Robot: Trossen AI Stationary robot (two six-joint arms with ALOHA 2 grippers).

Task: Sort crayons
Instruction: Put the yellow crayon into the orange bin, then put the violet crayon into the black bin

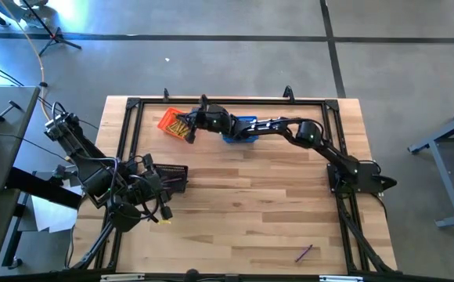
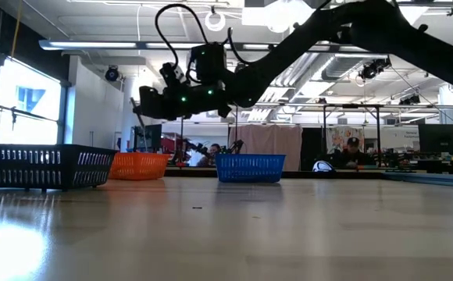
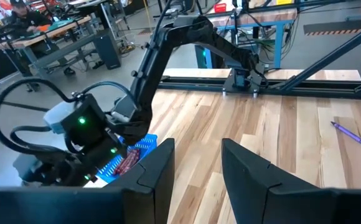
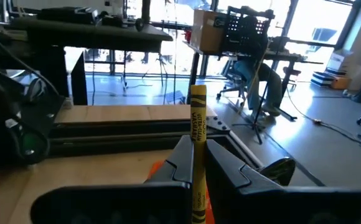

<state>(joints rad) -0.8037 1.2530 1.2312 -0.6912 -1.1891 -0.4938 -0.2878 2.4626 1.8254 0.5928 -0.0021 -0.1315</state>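
My right gripper (image 1: pixel 188 125) reaches from the table's right over the orange basket (image 1: pixel 169 123), shut on a yellow crayon (image 4: pixel 197 121). Several more yellow crayons lie in that basket. Beside it stands the blue basket (image 1: pixel 239 130), which holds red crayons (image 3: pixel 126 162). A purple crayon (image 1: pixel 304 252) lies flat on the table near the front edge. At the table's left, my left gripper (image 3: pixel 196 167) hangs open over the black basket (image 1: pixel 172 178), with nothing between its fingers. My right gripper pinches the yellow crayon's shaft (image 4: pixel 197 163) between its two fingers. The fingers lie level, coming from the table's right, across the crayon. The crayon stands upright, lifted clear above the orange basket (image 4: pixel 159 168), one end sticking well out past the fingers.
A black frame rail (image 1: pixel 227 100) runs round the table's far and side edges. The three baskets stand in the far and left parts; the wooden middle and near right (image 1: pixel 258 211) carry only the purple crayon. People sit at benches in the room beyond.
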